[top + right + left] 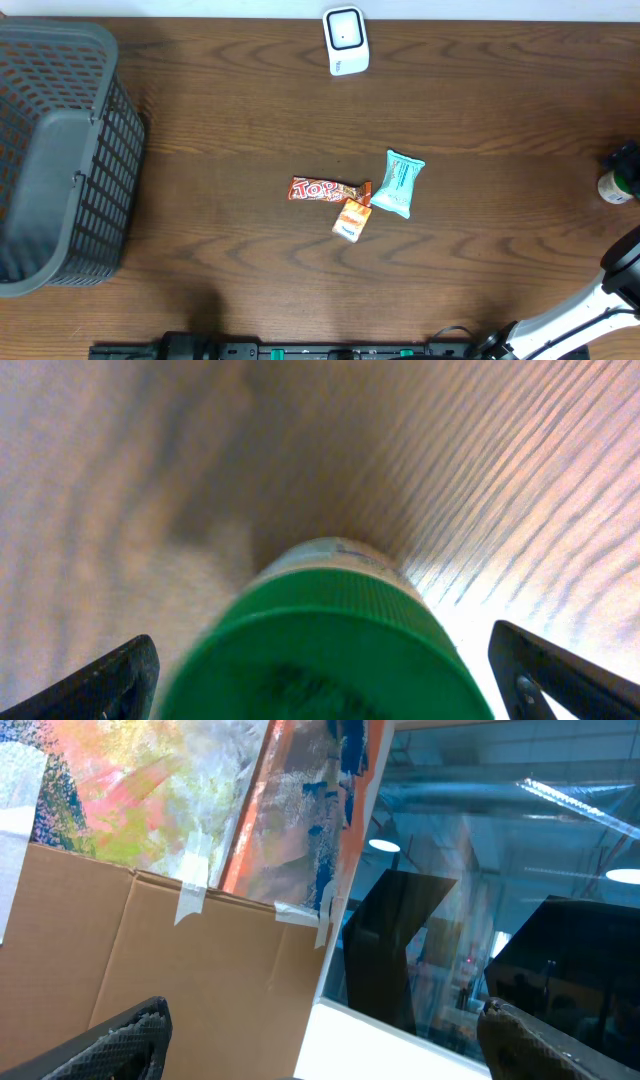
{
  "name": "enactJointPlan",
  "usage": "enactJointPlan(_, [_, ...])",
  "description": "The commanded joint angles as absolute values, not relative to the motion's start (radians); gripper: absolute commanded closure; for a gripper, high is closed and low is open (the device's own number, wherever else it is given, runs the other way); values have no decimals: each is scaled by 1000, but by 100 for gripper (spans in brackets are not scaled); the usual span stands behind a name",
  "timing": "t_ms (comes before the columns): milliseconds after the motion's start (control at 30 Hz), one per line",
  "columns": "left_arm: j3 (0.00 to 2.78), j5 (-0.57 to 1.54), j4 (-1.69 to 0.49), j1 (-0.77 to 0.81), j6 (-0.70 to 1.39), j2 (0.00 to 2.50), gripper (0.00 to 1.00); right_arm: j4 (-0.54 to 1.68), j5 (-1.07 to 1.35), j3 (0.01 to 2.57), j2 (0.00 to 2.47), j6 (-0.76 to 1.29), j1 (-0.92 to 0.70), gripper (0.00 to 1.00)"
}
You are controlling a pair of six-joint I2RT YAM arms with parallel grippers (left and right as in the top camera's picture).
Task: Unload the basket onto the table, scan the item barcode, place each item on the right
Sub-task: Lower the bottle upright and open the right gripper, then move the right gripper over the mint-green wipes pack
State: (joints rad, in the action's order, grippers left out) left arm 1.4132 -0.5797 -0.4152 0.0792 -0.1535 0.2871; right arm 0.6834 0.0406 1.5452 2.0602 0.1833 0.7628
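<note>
A small bottle with a green cap (330, 650) and a pale label stands upright on the wooden table, seen at the far right edge of the overhead view (612, 187). My right gripper (320, 660) hovers just over it, open, one finger (115, 682) on each side of the cap with a gap on both sides. In the overhead view the right gripper (628, 160) shows only as a dark shape at the edge. The white barcode scanner (346, 40) stands at the back centre. My left gripper (325, 1020) is open and empty, facing cardboard and a window; the overhead view does not show it.
A grey plastic basket (60, 150) fills the left side. In the middle lie a red candy bar (325, 189), a small orange packet (351, 219) and a teal packet (398, 184). The right arm's white link (570, 320) crosses the front right corner.
</note>
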Motion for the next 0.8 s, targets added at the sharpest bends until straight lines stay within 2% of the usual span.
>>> enactJointPlan(0, [1411,-588,-411,74,-148,281,2,710,61,1634,1948,201,764,1])
enactJointPlan(200, [1411,-588,-411,74,-148,281,2,772,84,1663,1748,231,757,1])
enactJointPlan(400, [1411,-588,-411,74,-148,281,2,913,420,1655,1634,232,686,1])
enactJointPlan(533, [1411,-588,-411,74,-148,281,2,972,546,1585,1641,232,585,1])
enactJointPlan(767, [1411,-588,-411,74,-148,281,2,909,501,1345,1662,257,293,1])
